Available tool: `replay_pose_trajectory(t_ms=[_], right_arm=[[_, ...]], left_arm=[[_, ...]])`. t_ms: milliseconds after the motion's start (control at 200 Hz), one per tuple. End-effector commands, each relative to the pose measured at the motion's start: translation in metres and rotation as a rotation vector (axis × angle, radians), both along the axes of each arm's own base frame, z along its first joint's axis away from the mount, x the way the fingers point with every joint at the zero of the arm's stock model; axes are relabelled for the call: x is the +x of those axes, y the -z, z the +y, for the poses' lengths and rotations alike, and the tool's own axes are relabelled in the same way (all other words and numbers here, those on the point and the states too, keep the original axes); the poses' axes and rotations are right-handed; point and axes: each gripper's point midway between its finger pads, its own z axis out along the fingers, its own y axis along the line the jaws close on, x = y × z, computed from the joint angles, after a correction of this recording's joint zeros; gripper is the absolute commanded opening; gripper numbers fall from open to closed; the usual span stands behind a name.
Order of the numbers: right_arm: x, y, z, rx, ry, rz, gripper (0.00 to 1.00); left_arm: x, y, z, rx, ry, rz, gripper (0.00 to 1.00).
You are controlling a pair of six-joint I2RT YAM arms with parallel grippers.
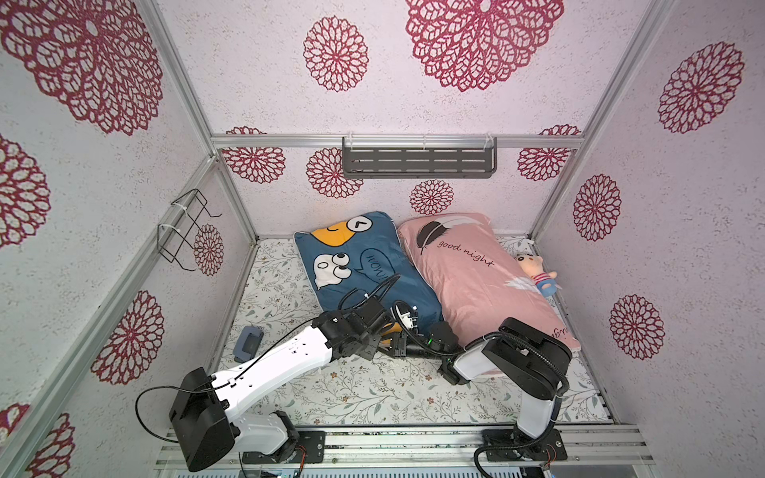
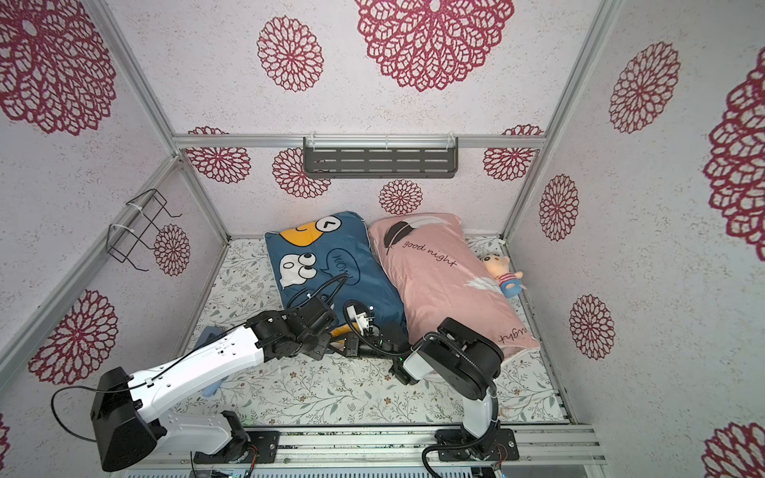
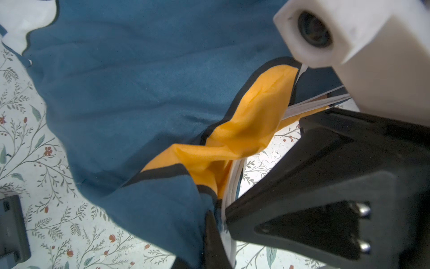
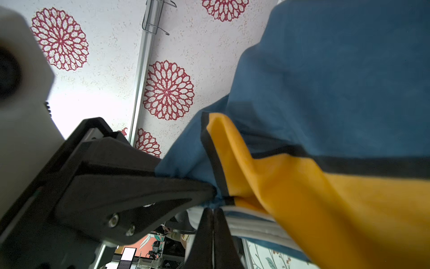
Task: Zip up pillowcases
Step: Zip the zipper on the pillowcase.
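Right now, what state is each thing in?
blue pillowcase: lying flat, near edge bunched and pinched.
pink pillowcase: lying flat, no gripper on it.
left gripper: shut on blue pillowcase edge.
right gripper: shut on the same edge.
plush doll: lying beside pink pillowcase.

1. The bench (image 1: pixel 372 393) is wearing a pale cloth printed with leafy sprigs and small red flowers, and it is showing in both top views.
2. The blue pillowcase (image 1: pixel 364 269) is lying lengthwise from the far edge toward the middle, a little left of centre.
3. The pink pillowcase (image 1: pixel 467 285) is lying just beside it on the right, touching it along the long side and slanting toward the near right corner.
4. A plush doll (image 1: pixel 538 273) is resting by the right edge, against the pink pillowcase.
5. A small grey-blue case (image 1: pixel 247 343) is sitting near the left edge, apart from the blue pillowcase.
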Motion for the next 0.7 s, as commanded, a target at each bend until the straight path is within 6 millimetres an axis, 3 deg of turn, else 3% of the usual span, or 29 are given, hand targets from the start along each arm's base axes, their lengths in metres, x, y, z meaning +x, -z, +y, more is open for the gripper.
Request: replay_pose_trajectory(t_ms=[0,205,696], right_arm=[[-0.001,-0.025,-0.003,0.053,0.015,-0.089,0.03],[0.000,-0.022,-0.004,0.029,0.024,-0.090,0.00],[0.001,0.009,-0.012,-0.163,0.110,-0.111,0.00]], left_arm=[[0.003,-0.008,-0.009,-0.065,0.008,-0.028,0.00],[0.004,-0.008,-0.005,-0.058,-0.007,-0.040,0.00],[0.003,-0.012,0.016,-0.057,-0.075,-0.086,0.00]])
